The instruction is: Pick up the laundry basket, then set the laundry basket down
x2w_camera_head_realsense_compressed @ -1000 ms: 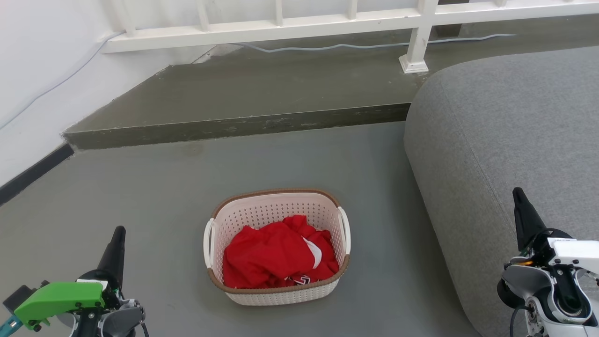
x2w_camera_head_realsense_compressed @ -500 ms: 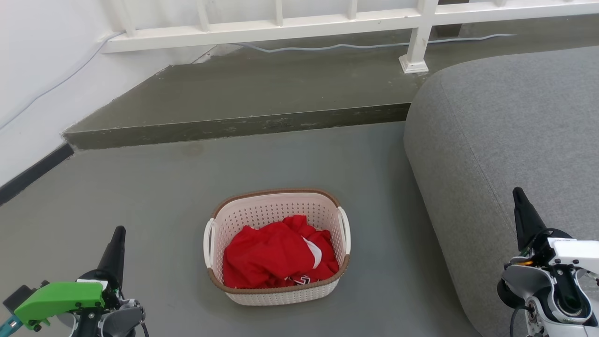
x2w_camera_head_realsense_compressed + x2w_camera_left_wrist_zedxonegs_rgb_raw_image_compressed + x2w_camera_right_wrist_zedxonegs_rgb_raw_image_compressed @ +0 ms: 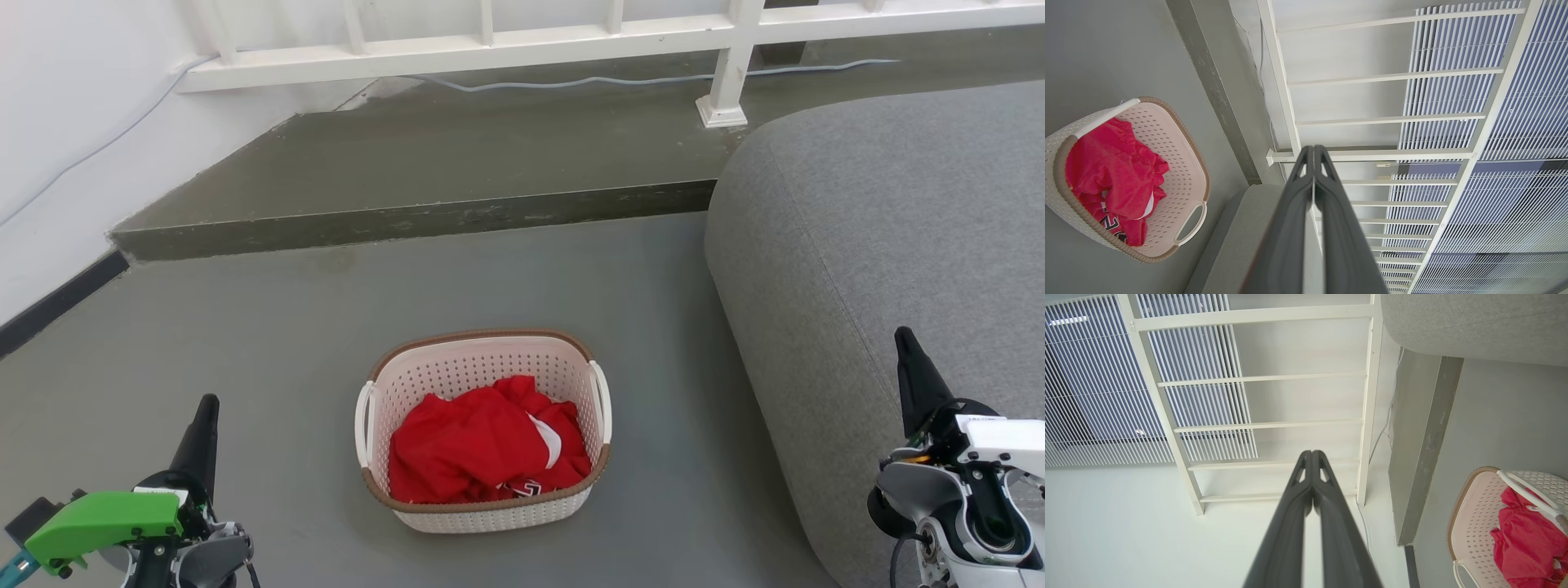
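Laundry basket (image 3: 490, 516) sits upright on the grey floor (image 3: 269, 343), apart from the raised step (image 3: 408, 219) beyond it and from the grey sofa (image 3: 882, 245) to its right; left gripper (image 3: 209, 404) hangs low at the robot's left, well apart from the basket, its long dark fingers pointing forward and pressed together, clenched on nothing; right gripper (image 3: 902, 336) is posed the same way at the robot's right, seen against the sofa, its fingers likewise closed tip to tip and empty; both wrist views show the fingertips meeting; one basket, with two white handles, a left handle (image 3: 362, 425) and a right handle (image 3: 602, 400), and one crumpled red garment (image 3: 482, 445) inside it; two grippers; bare floor lies open on the basket's left and near sides; a narrower strip of floor separates its right handle from the sofa; a white railing (image 3: 490, 41) stands on the step.
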Tool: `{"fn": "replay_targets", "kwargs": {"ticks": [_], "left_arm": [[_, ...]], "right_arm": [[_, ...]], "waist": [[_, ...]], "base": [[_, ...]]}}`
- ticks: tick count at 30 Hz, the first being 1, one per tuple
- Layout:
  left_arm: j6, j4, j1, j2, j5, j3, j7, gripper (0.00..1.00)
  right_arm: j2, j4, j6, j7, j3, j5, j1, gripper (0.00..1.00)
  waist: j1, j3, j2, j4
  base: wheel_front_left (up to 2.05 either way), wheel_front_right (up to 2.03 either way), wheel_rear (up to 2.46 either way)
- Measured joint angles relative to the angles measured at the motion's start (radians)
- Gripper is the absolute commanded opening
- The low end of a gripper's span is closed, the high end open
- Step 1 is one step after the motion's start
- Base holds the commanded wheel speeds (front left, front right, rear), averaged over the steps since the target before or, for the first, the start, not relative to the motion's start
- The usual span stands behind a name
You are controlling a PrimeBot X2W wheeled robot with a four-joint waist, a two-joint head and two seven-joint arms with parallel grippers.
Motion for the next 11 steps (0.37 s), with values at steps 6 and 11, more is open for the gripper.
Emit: {"fn": "replay_targets", "kwargs": {"ticks": [6, 11], "left_arm": [[0.0, 0.0, 0.0, 0.0, 0.0, 0.0, 0.0, 0.0], [0.0, 0.0, 0.0, 0.0, 0.0, 0.0, 0.0, 0.0]], "right_arm": [[0.0, 0.0, 0.0, 0.0, 0.0, 0.0, 0.0, 0.0], [0.0, 0.0, 0.0, 0.0, -0.001, 0.0, 0.0, 0.0]], "waist": [[0.0, 0.0, 0.0, 0.0], [0.0, 0.0, 0.0, 0.0]], "base": [[0.0, 0.0, 0.0], [0.0, 0.0, 0.0]]}}
